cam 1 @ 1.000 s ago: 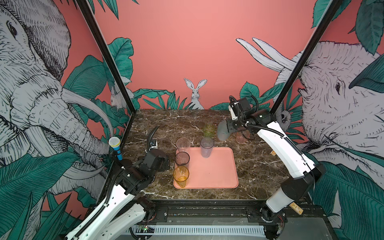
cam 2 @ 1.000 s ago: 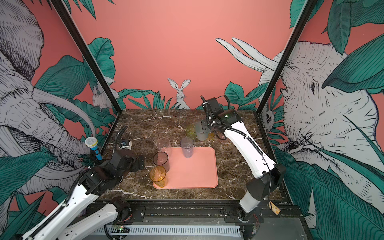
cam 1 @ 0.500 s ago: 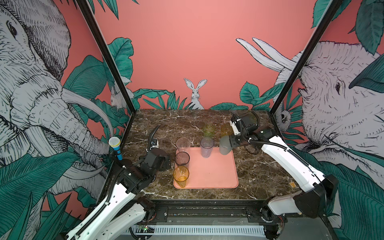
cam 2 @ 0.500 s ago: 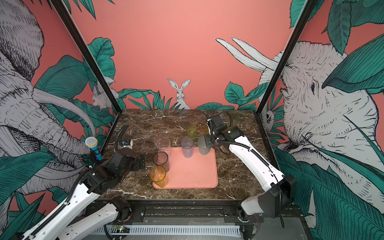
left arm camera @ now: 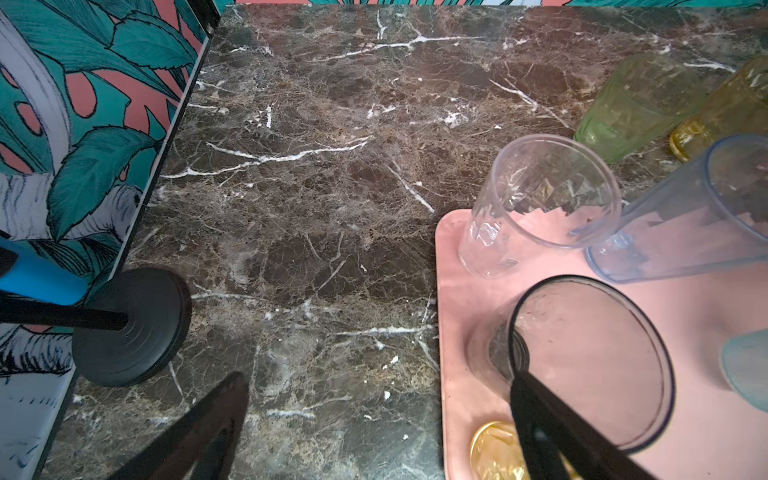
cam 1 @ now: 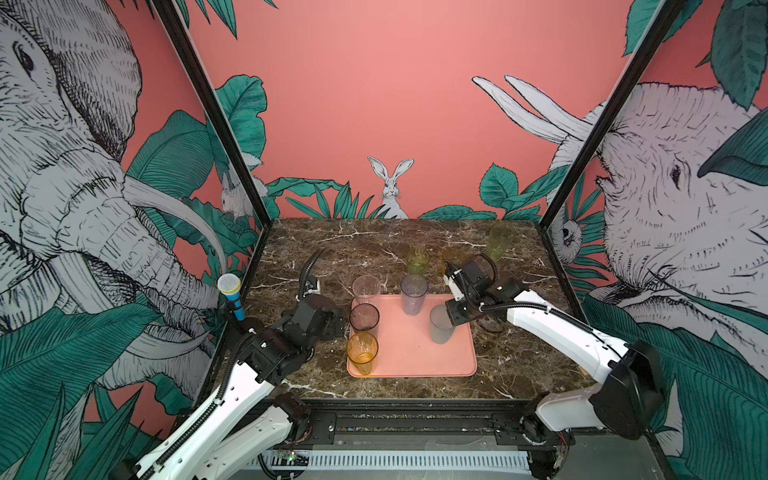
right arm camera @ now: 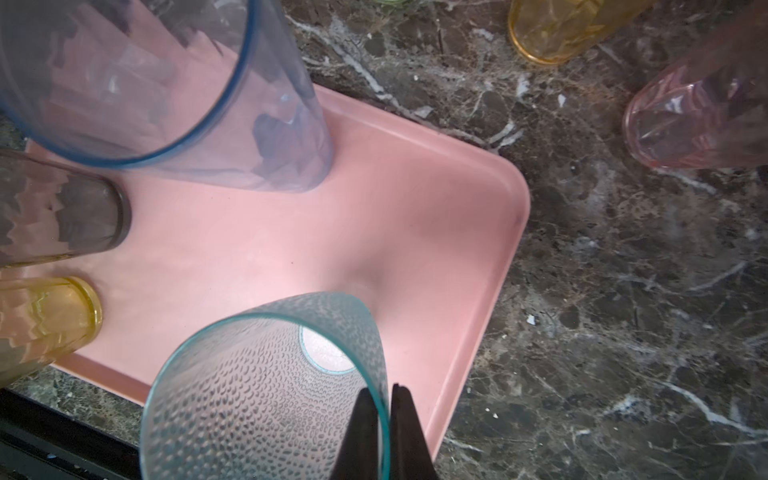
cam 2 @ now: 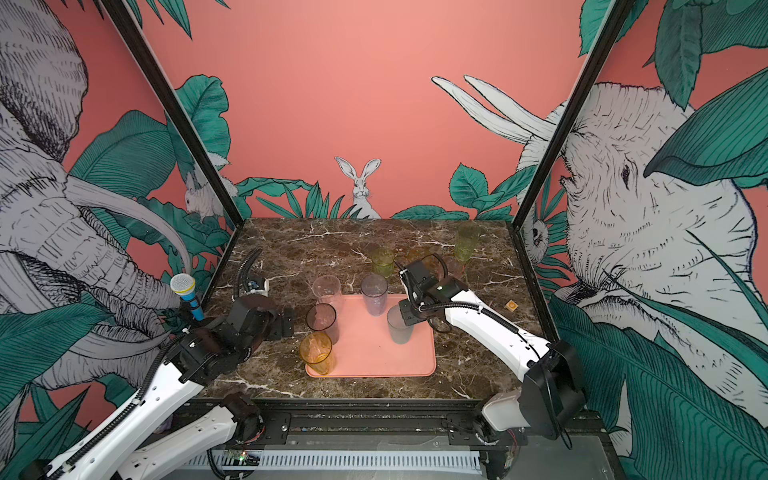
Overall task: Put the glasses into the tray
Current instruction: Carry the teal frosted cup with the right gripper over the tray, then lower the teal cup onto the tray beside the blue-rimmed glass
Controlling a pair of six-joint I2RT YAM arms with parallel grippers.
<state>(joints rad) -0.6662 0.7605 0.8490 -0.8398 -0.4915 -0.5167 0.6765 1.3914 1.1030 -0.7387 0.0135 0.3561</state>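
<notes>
Now, right claw (right arm camera: 384,399): clenched on the rim of the frosted teal tumbler (right arm camera: 266,386), one finger inside and one outside the wall.
Frosted teal tumbler: one; translucent, skin pebbled with small raised dots, thin teal lip, round pale base; it stands over the tray's right half in both top views (cam 1: 440,326), and whether its base touches the tray cannot be told.
Left claw (cam 1: 332,322): released, jaws spread wide, just left of the tray beside the smoky tumbler (cam 1: 364,319); in the left wrist view one dark finger (left arm camera: 552,428) crosses in front of that glass, contact unclear.
Tray (cam 1: 415,357): one; salmon-pink, flat, matt, rectangular with rounded corners and a low rim, lying on the bench (cam 1: 374,245).
Glasses on the tray, apart from the teal one: four, all upright: a clear faceted one (cam 1: 366,290) at the far left corner, the smoky dark one, an amber one (cam 1: 362,352) at the near left, a tall grey-lilac one (cam 1: 413,294) at the far edge.
Glasses on the bench: four, beyond the tray: two yellow-green, short (cam 1: 417,260) and tall (cam 1: 500,241); one amber (right arm camera: 557,29); one pink (right arm camera: 685,120).
Bench: dark brown marble pattern with white veins.
Toy microphone (cam 1: 230,295): one, blue handle, on a round black stand at the bench's left edge.
</notes>
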